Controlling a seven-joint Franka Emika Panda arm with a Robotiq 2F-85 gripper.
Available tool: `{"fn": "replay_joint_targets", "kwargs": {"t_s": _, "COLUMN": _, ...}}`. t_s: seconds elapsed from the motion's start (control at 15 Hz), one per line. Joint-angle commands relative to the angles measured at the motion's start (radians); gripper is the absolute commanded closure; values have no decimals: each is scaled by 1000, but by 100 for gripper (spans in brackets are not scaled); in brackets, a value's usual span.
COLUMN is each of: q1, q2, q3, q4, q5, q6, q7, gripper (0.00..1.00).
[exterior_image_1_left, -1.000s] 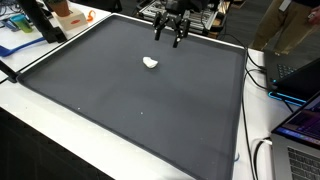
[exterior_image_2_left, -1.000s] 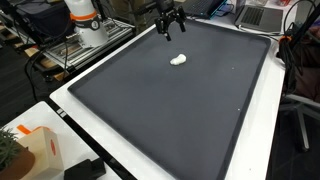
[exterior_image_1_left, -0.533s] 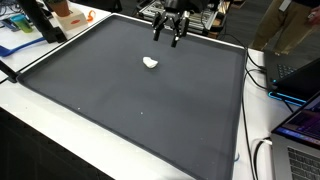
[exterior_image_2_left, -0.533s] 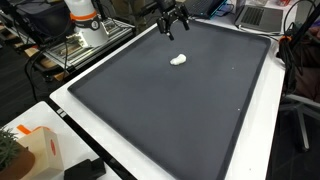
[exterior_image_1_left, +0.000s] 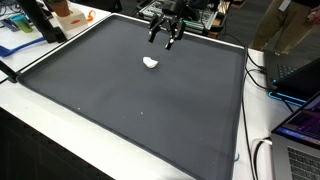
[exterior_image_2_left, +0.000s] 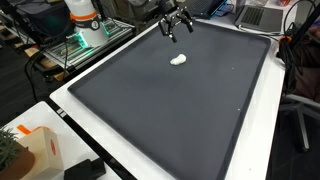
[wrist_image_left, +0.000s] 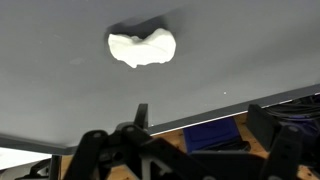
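Note:
A small white crumpled lump (exterior_image_1_left: 151, 63) lies on the large dark grey mat (exterior_image_1_left: 140, 100) toward its far side; I see it in both exterior views (exterior_image_2_left: 178, 59) and near the top of the wrist view (wrist_image_left: 142, 47). My gripper (exterior_image_1_left: 160, 38) hangs in the air over the mat's far edge, a short way beyond the lump, also seen here (exterior_image_2_left: 175, 29). Its fingers (wrist_image_left: 275, 140) stand wide apart and hold nothing. The wrist view looks down past the mat's edge.
A white border (exterior_image_1_left: 245, 90) frames the mat. Laptops and cables (exterior_image_1_left: 295, 110) sit at one side. An orange and white box (exterior_image_2_left: 35, 150) stands near a corner. The robot base (exterior_image_2_left: 85, 25) rises beside the mat. A dark blue case (wrist_image_left: 215, 133) lies beyond the mat's edge.
The gripper has risen a little and drifted away from the mat's far edge, toward the white lump. The lump has not moved.

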Motion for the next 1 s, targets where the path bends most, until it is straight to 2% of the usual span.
{"fn": "replay_joint_targets", "kwargs": {"t_s": 0.0, "q1": -49, "q2": -122, "q3": 124, "q4": 25, "q5": 175, "q6": 64, "q7": -36, "gripper": 0}}
{"fn": "replay_joint_targets", "kwargs": {"t_s": 0.2, "q1": -73, "q2": -191, "q3": 183, "q4": 50, "q5": 278, "q6": 64, "q7": -25, "gripper": 0}}
{"fn": "replay_joint_targets", "kwargs": {"t_s": 0.27, "q1": -52, "q2": -106, "q3": 155, "q4": 26, "q5": 251, "q6": 45, "q7": -71, "gripper": 0}}
{"fn": "replay_joint_targets", "kwargs": {"t_s": 0.53, "q1": -73, "q2": -158, "q3": 181, "q4": 51, "q5": 279, "q6": 39, "q7": -65, "gripper": 0}}
{"fn": "replay_joint_targets", "kwargs": {"t_s": 0.93, "q1": -115, "q2": -85, "q3": 154, "q4": 58, "q5": 233, "q6": 10, "q7": -123, "gripper": 0}}
